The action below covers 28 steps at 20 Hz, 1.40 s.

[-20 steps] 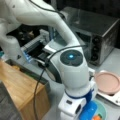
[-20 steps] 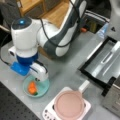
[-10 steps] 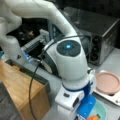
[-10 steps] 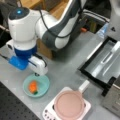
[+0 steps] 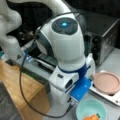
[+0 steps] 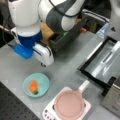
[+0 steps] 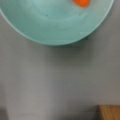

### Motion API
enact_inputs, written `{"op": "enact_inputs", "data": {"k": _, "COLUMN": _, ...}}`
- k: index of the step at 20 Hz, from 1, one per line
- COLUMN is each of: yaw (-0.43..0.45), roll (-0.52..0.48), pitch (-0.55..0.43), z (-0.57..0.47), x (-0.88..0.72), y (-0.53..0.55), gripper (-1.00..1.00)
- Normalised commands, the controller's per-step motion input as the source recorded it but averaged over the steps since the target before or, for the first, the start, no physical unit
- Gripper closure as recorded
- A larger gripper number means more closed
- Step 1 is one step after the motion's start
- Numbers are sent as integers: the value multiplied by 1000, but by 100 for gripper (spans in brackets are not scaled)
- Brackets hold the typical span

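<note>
My end effector hangs well above the grey bench, just beside the teal bowl holding an orange carrot (fingers hidden, so spread or pressed I cannot tell). A pink pan sits nearby.

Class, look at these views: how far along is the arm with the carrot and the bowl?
Done: the carrot lies in the teal bowl. In hand: nothing visible; the hand hovers beside the bowl. Left: the pink pan stands apart; nothing shows what remains.
</note>
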Motion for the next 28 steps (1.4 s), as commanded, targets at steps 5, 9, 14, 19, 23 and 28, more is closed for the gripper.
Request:
{"op": "enact_inputs", "data": {"k": 5, "yaw": -43, "roll": -212, "pitch": -83, "z": -2, "x": -714, "y": 626, "gripper": -100}}
{"op": "enact_inputs", "data": {"k": 9, "yaw": 10, "roll": -193, "pitch": -131, "z": -15, "x": -772, "y": 580, "gripper": -100}}
{"op": "enact_inputs", "data": {"k": 14, "yaw": 65, "roll": -193, "pitch": -169, "z": -95, "x": -622, "y": 231, "gripper": -100}}
{"op": "enact_inputs", "data": {"k": 19, "yaw": 132, "roll": -171, "pitch": -168, "z": -44, "x": -451, "y": 47, "gripper": -100}}
{"op": "enact_inputs", "data": {"k": 23, "yaw": 154, "roll": -157, "pitch": -176, "z": -8, "x": -244, "y": 46, "gripper": -100}}
{"op": "enact_inputs", "data": {"k": 28, "yaw": 167, "roll": -142, "pitch": -132, "z": -9, "x": -151, "y": 36, "gripper": -100}}
